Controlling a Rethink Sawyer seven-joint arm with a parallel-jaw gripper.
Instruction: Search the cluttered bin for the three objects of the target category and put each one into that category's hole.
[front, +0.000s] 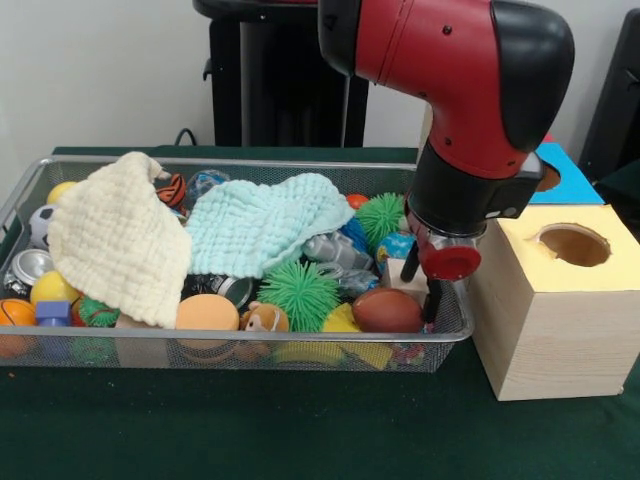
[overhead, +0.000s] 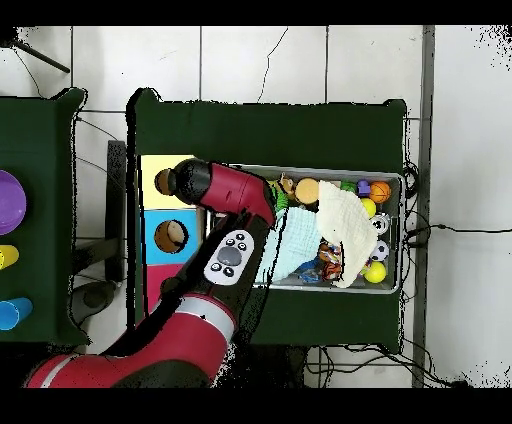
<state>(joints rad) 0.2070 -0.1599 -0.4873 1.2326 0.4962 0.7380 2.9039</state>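
Note:
The wire mesh bin (front: 240, 357) stands on the green table, full of toys. A large crinkled cream-yellow cloth (front: 115, 240) lies over its left end, and a pale mint cloth (front: 265, 225) lies across the middle. Both also show in the overhead view, the cream cloth (overhead: 345, 225) and the mint cloth (overhead: 290, 250). I cannot make out a small speckled fabric piece. My gripper (front: 421, 288) reaches down into the bin's right end, open and empty, just beside a brown toy football (front: 387, 311). In the overhead view the arm (overhead: 235, 195) hides the gripper.
A wooden box (front: 550, 320) with a round hole (front: 572, 243) stands right of the bin, with a blue box (front: 572, 182) behind it. The bin holds green spiky balls (front: 300, 293), an orange ball (front: 207, 313), a can (front: 30, 265) and a soccer ball (front: 40, 225).

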